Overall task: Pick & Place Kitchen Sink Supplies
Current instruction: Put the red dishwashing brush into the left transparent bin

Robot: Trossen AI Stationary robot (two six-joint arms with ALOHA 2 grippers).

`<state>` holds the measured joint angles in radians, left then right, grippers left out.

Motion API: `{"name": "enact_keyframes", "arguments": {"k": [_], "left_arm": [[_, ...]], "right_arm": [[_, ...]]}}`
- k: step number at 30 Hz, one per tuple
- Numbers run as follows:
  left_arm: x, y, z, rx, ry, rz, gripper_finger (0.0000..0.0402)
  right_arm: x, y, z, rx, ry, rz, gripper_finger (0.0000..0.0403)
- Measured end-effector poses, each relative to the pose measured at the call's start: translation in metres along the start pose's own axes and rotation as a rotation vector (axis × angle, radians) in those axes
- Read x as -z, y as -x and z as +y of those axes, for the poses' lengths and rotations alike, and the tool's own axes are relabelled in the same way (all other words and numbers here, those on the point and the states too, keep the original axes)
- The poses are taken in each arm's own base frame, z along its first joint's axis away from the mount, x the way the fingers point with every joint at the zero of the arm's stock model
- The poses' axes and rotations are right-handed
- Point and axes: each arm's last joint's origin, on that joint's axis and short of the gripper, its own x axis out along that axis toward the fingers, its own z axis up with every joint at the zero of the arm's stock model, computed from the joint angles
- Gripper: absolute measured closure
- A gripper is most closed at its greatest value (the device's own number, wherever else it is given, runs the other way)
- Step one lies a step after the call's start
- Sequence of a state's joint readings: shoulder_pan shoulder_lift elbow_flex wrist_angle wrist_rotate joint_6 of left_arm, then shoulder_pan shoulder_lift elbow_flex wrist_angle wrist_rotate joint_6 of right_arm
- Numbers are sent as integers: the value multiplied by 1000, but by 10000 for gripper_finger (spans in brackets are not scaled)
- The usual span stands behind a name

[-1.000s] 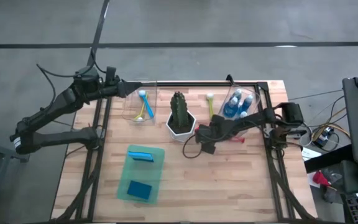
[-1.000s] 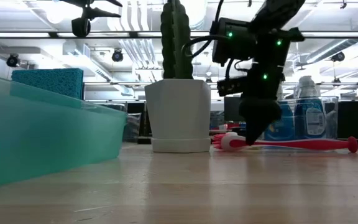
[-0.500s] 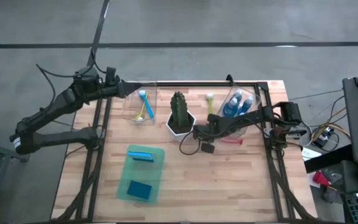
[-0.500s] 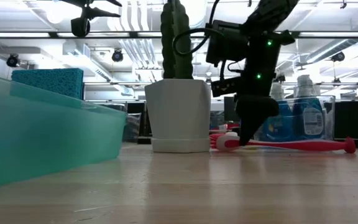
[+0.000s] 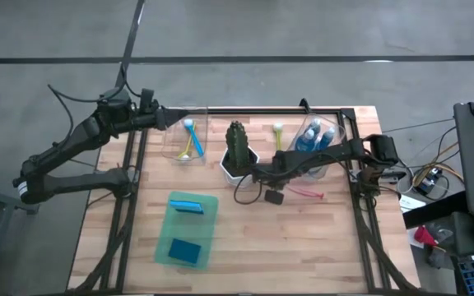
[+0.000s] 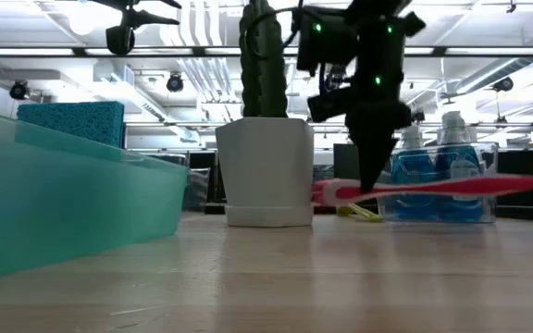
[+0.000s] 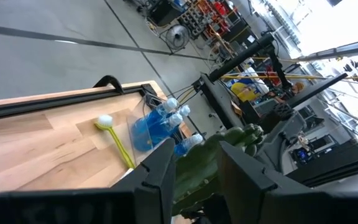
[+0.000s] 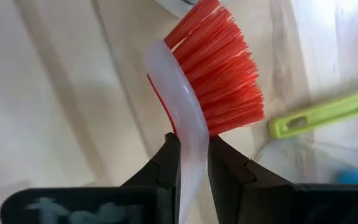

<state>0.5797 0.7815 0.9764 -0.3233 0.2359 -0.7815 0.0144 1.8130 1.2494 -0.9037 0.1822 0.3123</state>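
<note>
Now the pink brush [image 6: 433,187] hangs nearly level, bristle head toward the cactus pot [image 6: 268,171].

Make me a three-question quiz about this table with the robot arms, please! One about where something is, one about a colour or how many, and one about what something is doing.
1. Where is the cactus?
A. in a white pot
B. in the green tray
C. on the floor

2. How many sponges lie in the green tray?
A. none
B. two
C. five

3. What is the right gripper doing?
A. hanging open over the tray
B. squeezing a bottle
C. gripping the pink brush off the table

Answers:
1 A, the white pot holds it.
2 B, the high view shows two blue ones.
3 C, the low view shows the brush lifted, fingers pinching near its head.
</note>
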Motion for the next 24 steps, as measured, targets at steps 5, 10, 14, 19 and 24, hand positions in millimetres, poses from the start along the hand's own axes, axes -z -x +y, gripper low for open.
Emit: {"name": "enact_keyframes", "arguments": {"k": [5, 10, 14, 19, 24], "left_arm": [[0, 0, 0, 1, -21, 1, 291], [0, 0, 0, 7, -51, 7, 291], [0, 0, 0, 11, -59, 9, 291], [1, 1, -2, 51, -75, 43, 291], [1, 1, -7, 167, -111, 95, 291]], "right_arm": [[-10, 23, 8, -146, -4, 11, 353], [-23, 56, 19, -386, 36, -13, 352], [-38, 94, 24, -531, 58, -104, 352], [-55, 148, 21, -646, 38, -259, 351], [-67, 203, 14, -716, 3, -457, 351]]}}
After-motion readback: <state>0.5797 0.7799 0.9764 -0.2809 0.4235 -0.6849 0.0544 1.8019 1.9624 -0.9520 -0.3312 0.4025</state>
